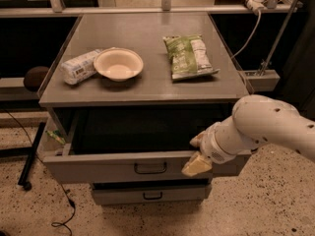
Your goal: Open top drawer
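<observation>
The end effector [197, 153] is seen at the right end of the top drawer [113, 167], at the top edge of its front panel. It is open. The drawer is pulled out to the near side, under the table [147, 90]. Its inside is dark. A smaller drawer [123, 195] is seen below. On the table, an empty bowl [118, 64] is set between a wrapped pack [78, 67] and a green bag [189, 55].
</observation>
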Controlling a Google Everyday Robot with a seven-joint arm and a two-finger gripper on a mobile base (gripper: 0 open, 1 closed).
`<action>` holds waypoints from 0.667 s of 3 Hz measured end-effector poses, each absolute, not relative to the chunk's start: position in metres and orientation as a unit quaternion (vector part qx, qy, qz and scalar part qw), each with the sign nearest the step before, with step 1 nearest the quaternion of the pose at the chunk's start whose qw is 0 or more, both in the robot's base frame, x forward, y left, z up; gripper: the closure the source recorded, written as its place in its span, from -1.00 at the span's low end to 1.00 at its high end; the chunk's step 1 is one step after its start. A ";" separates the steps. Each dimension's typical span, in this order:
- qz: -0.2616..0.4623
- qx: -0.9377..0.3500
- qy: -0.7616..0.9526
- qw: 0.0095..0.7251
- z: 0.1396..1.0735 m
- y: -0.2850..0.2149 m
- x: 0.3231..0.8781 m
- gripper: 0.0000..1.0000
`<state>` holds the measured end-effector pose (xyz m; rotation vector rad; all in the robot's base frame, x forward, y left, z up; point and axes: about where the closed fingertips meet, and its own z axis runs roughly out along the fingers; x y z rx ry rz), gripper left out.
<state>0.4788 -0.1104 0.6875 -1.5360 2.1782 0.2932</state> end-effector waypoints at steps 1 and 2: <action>0.121 -0.556 0.789 0.231 0.690 -0.117 0.466 -1.00; 0.130 -0.559 0.786 0.231 0.692 -0.120 0.458 -0.62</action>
